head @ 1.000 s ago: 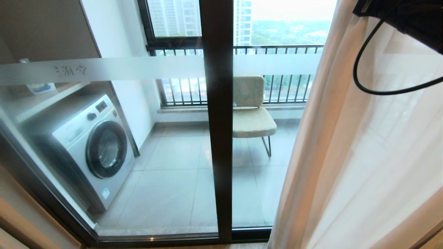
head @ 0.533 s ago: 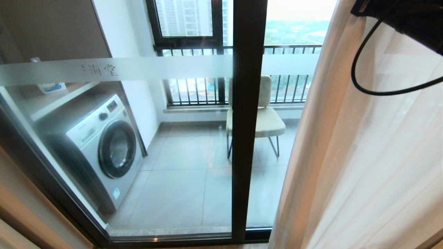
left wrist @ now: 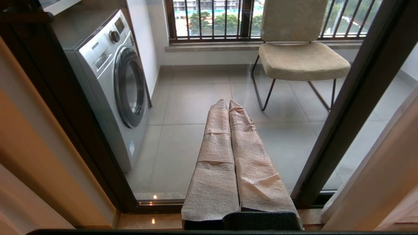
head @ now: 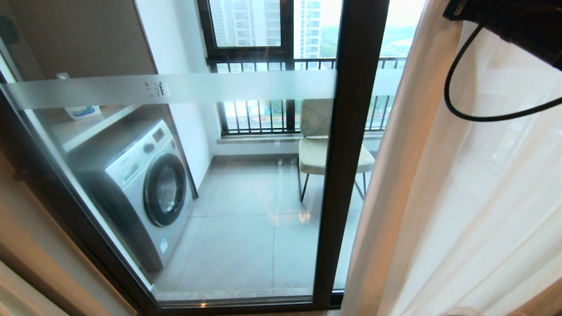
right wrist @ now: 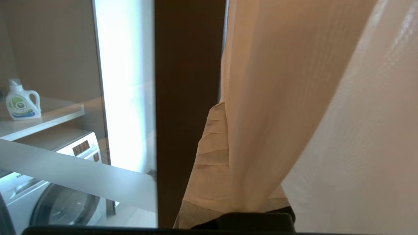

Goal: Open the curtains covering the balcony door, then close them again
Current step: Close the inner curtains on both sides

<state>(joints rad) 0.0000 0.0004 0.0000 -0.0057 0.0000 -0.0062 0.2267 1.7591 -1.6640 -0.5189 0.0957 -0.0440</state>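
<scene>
The left gripper point(left wrist: 228, 102), its two tape-wrapped fingers point(left wrist: 214, 156) pressed together with nothing between them, hangs low in front of the glass and appears only in its own wrist view. The right gripper point(right wrist: 225, 107), raised at the upper right of the head view with a black cable point(head: 456, 107) looping beneath the arm, has its wrapped fingers point(right wrist: 209, 163) closed on the edge of the curtains point(head: 461, 197); the fabric folds over the fingers and hides one of them. The curtains are gathered at the right side of the balcony door point(head: 351, 145), a pale sheer layer with a warmer beige edge, leaving most of the glass uncovered. The door's dark vertical frame stands just left of the curtain edge, and a frosted white band point(head: 175, 87) with small characters crosses the pane. Beyond the glass, on the tiled balcony floor point(head: 246, 245), a silver front-loading washing machine point(head: 145, 193) sits at the left under a shelf holding a detergent bottle point(right wrist: 21, 102). A beige upholstered chair point(head: 314, 149) on thin metal legs stands farther back, before the black-barred railing point(head: 259, 116) and the high-rise buildings point(head: 250, 22) outside.
</scene>
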